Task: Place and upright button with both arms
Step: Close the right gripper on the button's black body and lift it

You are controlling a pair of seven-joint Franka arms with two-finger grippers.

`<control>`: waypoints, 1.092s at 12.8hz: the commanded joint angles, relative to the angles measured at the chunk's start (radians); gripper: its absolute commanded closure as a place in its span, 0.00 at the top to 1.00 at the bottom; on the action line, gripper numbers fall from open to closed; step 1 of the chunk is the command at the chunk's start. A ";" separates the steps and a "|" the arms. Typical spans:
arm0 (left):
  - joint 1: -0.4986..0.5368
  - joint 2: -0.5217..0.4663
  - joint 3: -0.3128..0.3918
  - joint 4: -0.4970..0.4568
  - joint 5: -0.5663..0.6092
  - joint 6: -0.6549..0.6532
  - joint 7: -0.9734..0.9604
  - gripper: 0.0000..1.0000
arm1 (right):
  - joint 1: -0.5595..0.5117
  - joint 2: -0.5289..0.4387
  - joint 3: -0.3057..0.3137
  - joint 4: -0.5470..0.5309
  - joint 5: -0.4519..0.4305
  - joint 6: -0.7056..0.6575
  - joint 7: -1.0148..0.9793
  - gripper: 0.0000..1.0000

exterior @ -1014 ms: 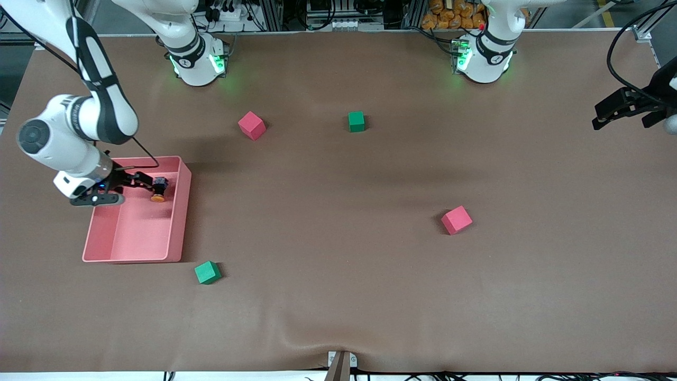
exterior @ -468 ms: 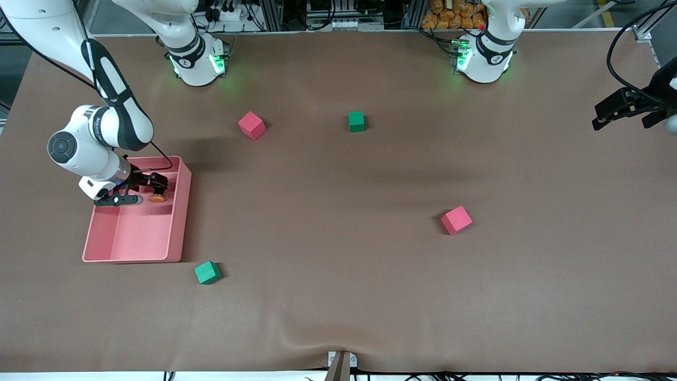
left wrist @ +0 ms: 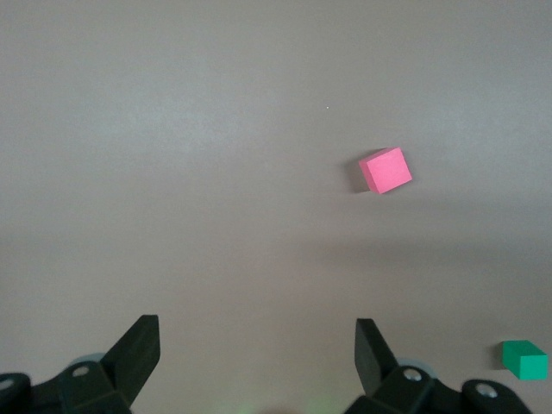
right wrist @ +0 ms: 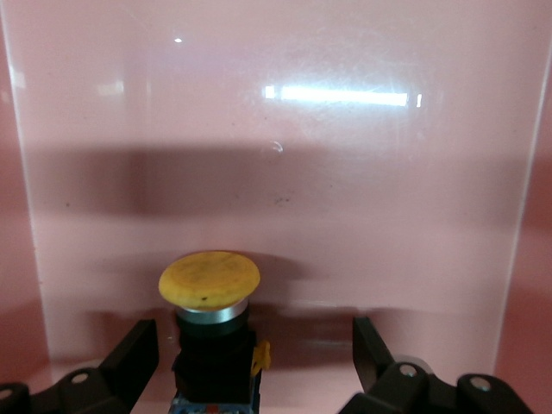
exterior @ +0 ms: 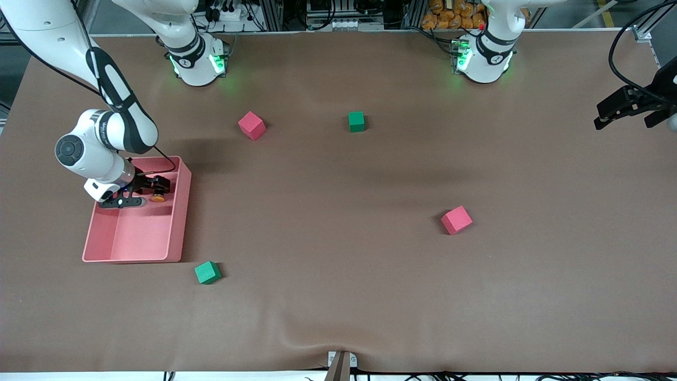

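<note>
- I have the right gripper (exterior: 158, 189) inside the pink tray (exterior: 177, 222), at the tray's end farther from the front camera, toward the right arm's end of the table.
- The right wrist view shows its fingers (right wrist: 129, 358) spread wide, released, with the button (right wrist: 210, 285) between them and clear of the finger on one side.
- The button (exterior: 157, 198) lies on its side in the tray with its orange cap (right wrist: 209, 279) toward the front camera, close to the tray's end wall.
- A green cube (exterior: 207, 272) lies on the brown table (exterior: 338, 296) just outside the tray's corner, nearer to the front camera.
- A red cube (exterior: 251, 125) and a second green cube (exterior: 356, 121) lie near the arm bases.
- A second red cube (exterior: 456, 219) lies toward the left arm's end of the table.
- I keep the left arm waiting; the left gripper (exterior: 627, 108) hangs over the table edge at that end, fingers (left wrist: 138, 349) apart, holding nothing.
- The left wrist view shows a red cube (left wrist: 385, 170) and a green cube (left wrist: 525, 359) on the table below.
</note>
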 commanded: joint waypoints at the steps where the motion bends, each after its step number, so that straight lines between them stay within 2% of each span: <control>1: -0.008 -0.006 0.005 0.012 0.002 -0.009 0.012 1.00 | -0.020 0.015 0.012 -0.008 0.000 0.042 -0.008 0.88; 2: -0.008 -0.006 0.005 0.012 0.004 -0.009 0.012 1.00 | -0.020 0.016 0.012 -0.008 0.000 0.042 -0.007 0.38; 3: -0.008 -0.006 0.005 0.012 0.004 -0.009 0.012 1.00 | -0.020 0.015 0.012 -0.008 0.000 0.040 -0.007 0.02; 10: -0.011 -0.009 -0.011 0.014 0.014 -0.015 0.008 1.00 | -0.034 0.000 0.014 -0.005 0.000 0.027 -0.005 0.00; 12: -0.008 -0.008 -0.011 0.012 0.017 -0.014 0.008 1.00 | -0.030 -0.045 0.014 0.000 0.000 0.005 -0.007 0.00; 14: -0.008 -0.003 -0.011 0.009 0.019 -0.015 -0.006 1.00 | -0.020 -0.118 0.015 0.038 0.000 -0.092 -0.016 0.00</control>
